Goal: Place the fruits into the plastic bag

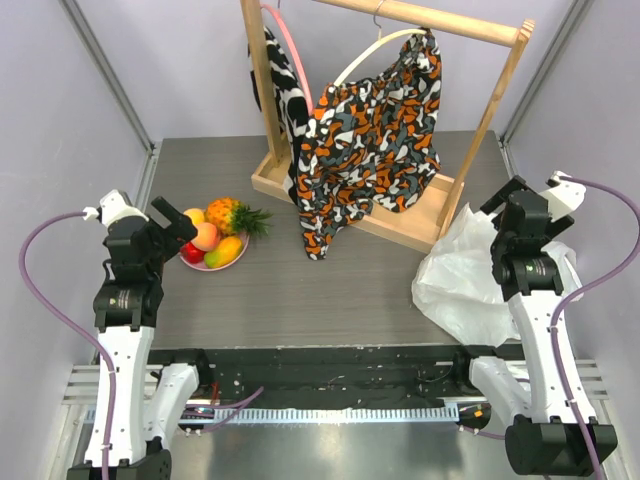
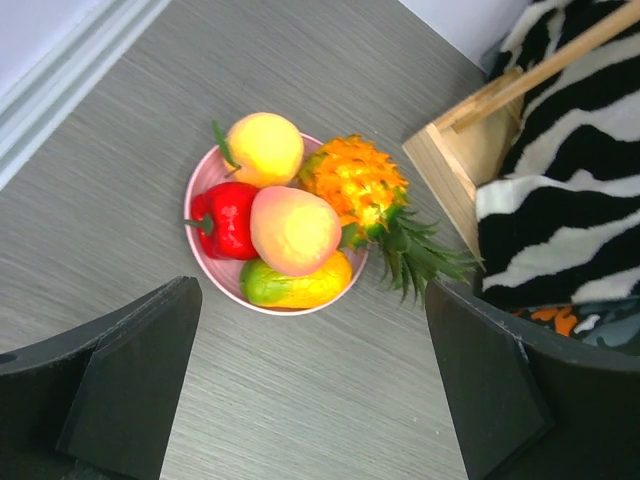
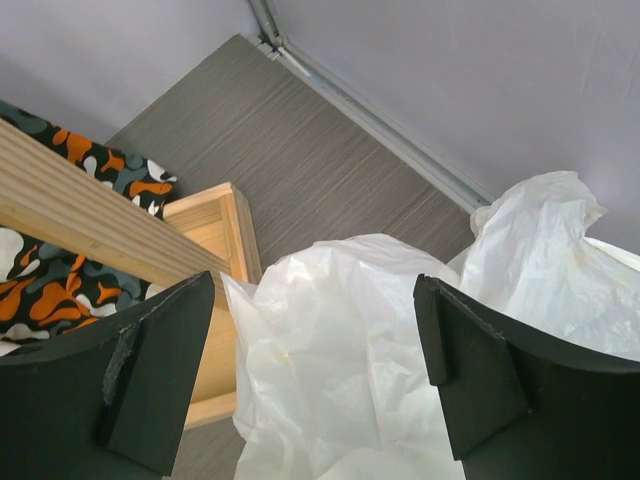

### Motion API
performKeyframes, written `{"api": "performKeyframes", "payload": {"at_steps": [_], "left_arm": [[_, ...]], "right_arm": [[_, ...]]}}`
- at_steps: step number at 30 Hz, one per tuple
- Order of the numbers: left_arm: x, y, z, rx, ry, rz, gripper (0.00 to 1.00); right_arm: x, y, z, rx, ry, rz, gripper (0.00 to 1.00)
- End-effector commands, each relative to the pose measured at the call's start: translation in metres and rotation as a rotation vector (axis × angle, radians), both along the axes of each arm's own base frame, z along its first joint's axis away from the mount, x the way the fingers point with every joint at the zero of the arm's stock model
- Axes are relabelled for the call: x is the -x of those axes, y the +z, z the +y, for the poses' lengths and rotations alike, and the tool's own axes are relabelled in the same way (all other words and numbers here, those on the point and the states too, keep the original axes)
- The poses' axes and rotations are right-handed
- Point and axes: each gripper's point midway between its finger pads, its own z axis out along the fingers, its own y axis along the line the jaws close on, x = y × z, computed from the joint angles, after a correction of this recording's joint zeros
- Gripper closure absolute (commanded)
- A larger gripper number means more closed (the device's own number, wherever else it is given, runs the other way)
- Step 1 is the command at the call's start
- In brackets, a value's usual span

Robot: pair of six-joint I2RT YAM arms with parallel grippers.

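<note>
Grey desk point(image 1: 330, 300): pineapple point(image 1: 228, 213) lies flat, long axis L–R, crown twd wooden rack point(image 1: 262, 100); L claw point(image 2: 312, 355) & R claw point(image 3: 315, 370) both apart, empty.

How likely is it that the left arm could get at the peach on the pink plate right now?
Likely yes. The left arm hangs close to the plate, jaws open, and the peach lies on top, uncovered. The pineapple and red fruit crowd its sides.

White-and-black arms point(image 1: 122, 350), thin purple cables point(image 1: 58, 218), perhaps sleeved.
</note>
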Motion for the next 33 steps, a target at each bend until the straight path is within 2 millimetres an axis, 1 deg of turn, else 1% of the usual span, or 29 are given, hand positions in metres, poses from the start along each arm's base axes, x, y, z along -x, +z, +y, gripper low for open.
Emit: {"api": "performKeyframes", "payload": {"at_steps": [1,3,6,8,9,10,11,12,13,14,15,16,17,18,19,20,21,22,24,27,28,31,32,33], "left_arm": [[0.006,0.026,0.017,-0.028,0.094,-0.068,0.0],[0.009,0.029,0.021,-0.052,0.11,-0.07,0.0],[0.011,0.028,0.021,-0.052,0.11,-0.075,0.0],[0.01,0.026,0.018,-0.045,0.092,-0.074,0.0],[0.009,0.025,0.016,-0.041,0.083,-0.074,0.0],[0.007,0.023,0.013,-0.035,0.063,-0.069,0.0],[0.005,0.019,0.01,-0.032,0.05,-0.063,0.0],[0.004,0.018,0.008,-0.029,0.037,-0.061,0.0],[0.003,0.014,0.005,-0.022,0.021,-0.051,0.0],[0.002,0.013,0.005,-0.023,0.016,-0.046,0.0],[0.002,0.011,0.003,-0.026,0.006,-0.034,0.0],[0.002,0.009,0.003,-0.03,0.001,-0.022,0.0],[0.004,0.004,0.002,-0.029,-0.006,0.002,0.0],[0.005,0.002,0.002,-0.037,-0.013,0.012,0.0],[0.006,-0.003,0.001,-0.039,-0.018,0.023,0.0],[0.009,-0.003,0.0,-0.038,-0.024,0.021,0.0],[0.009,-0.003,0.0,-0.04,-0.03,0.018,0.0],[0.01,-0.002,-0.002,-0.044,-0.04,0.017,0.0],[0.012,0.0,-0.003,-0.047,-0.049,0.007,0.0],[0.009,-0.003,-0.006,-0.06,-0.072,0.013,0.0],[0.007,-0.002,-0.007,-0.062,-0.08,0.01,0.0],[0.0,-0.004,-0.012,-0.057,-0.1,0.009,0.0],[-0.002,-0.005,-0.013,-0.055,-0.103,0.009,0.0],[-0.004,-0.005,-0.012,-0.056,-0.103,0.006,0.0]], "right_arm": [[-0.004,0.009,0.013,-0.024,0.076,0.015,0.09],[-0.002,0.009,0.013,-0.033,0.073,0.021,0.09],[-0.003,0.009,0.015,-0.049,0.077,0.033,0.09],[-0.006,0.014,0.017,-0.068,0.081,0.034,0.09],[-0.005,0.01,0.019,-0.09,0.08,0.055,0.09],[-0.006,0.011,0.022,-0.108,0.086,0.062,0.09],[-0.008,0.017,0.025,-0.127,0.098,0.065,0.09],[-0.005,0.003,0.026,-0.164,0.075,0.126,0.09],[-0.002,-0.001,0.025,-0.181,0.052,0.156,0.09],[0.006,-0.003,0.024,-0.194,0.029,0.203,0.09],[0.005,-0.009,0.024,-0.222,0.003,0.226,0.09],[0.006,-0.009,0.024,-0.235,-0.008,0.238,0.08],[0.009,-0.004,0.023,-0.25,-0.023,0.245,0.07],[0.006,-0.005,0.024,-0.273,-0.024,0.254,0.05],[0.006,-0.004,0.021,-0.301,-0.047,0.247,0.05],[0.006,0.001,0.021,-0.322,-0.048,0.244,0.04],[0.006,0.0,0.021,-0.347,-0.046,0.251,0.03],[0.004,-0.004,0.019,-0.361,-0.063,0.27,0.02],[0.01,-0.006,0.012,-0.366,-0.095,0.304,0.02],[0.019,-0.012,0.004,-0.372,-0.137,0.343,0.01],[0.021,-0.012,0.006,-0.386,-0.138,0.341,0.01],[0.024,-0.023,0.008,-0.432,-0.156,0.344,0.01],[0.024,-0.032,0.009,-0.443,-0.16,0.361,0.01],[0.022,-0.036,0.01,-0.459,-0.163,0.36,0.01]]}}
